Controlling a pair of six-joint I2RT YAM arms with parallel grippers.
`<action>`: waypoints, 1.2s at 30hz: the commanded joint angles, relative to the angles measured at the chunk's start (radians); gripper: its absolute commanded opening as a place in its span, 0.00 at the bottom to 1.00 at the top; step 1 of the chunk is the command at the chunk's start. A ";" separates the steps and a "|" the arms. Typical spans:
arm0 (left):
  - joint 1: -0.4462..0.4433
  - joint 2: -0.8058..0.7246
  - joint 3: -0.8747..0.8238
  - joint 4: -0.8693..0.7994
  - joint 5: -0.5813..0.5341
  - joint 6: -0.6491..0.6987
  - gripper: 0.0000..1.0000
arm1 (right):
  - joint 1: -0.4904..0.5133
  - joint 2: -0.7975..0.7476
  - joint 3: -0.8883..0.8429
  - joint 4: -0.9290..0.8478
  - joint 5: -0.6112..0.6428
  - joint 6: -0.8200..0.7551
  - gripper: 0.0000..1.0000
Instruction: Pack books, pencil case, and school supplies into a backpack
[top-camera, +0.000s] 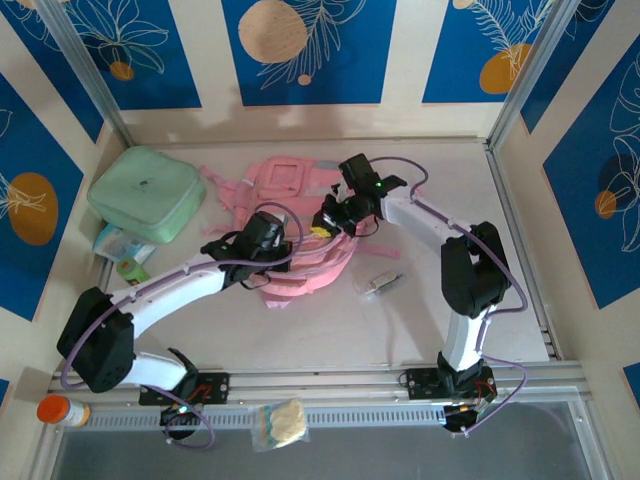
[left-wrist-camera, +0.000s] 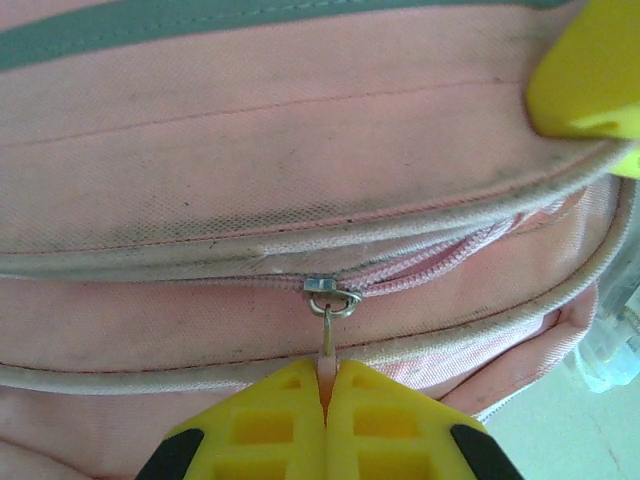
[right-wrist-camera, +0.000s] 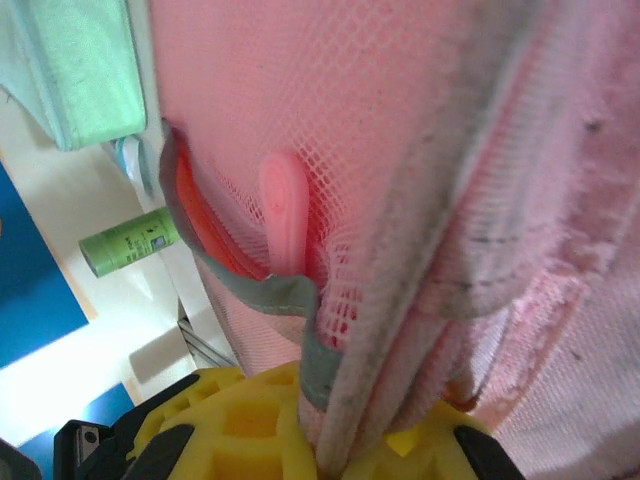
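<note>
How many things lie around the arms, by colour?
Pink: 1, backpack
Mint green: 1, zip case
Bright green: 1, tube
Pale blue: 1, pack
Clear: 1, small item
Orange-capped: 1, bottle
Yellowish: 1, bagged item
Total: 7

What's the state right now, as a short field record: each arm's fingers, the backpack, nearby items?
Left fingers: shut on the slim pink zip pull of the soft pink fabric backpack
Right fingers: shut on the backpack's piped edge beside its mesh pocket
Mint-green square zip case: on the table, left of the backpack
Green cylindrical tube: beside that case
</note>
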 joint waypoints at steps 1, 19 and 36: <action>-0.054 -0.050 -0.025 -0.076 0.020 -0.057 0.00 | -0.080 0.039 0.110 -0.028 -0.058 -0.214 0.00; 0.192 -0.125 -0.123 -0.104 0.039 0.095 0.00 | -0.226 0.122 0.229 -0.208 -0.167 -0.406 0.00; 0.239 -0.135 -0.081 -0.134 0.185 0.103 0.40 | -0.173 -0.065 0.076 -0.278 0.108 -0.388 0.48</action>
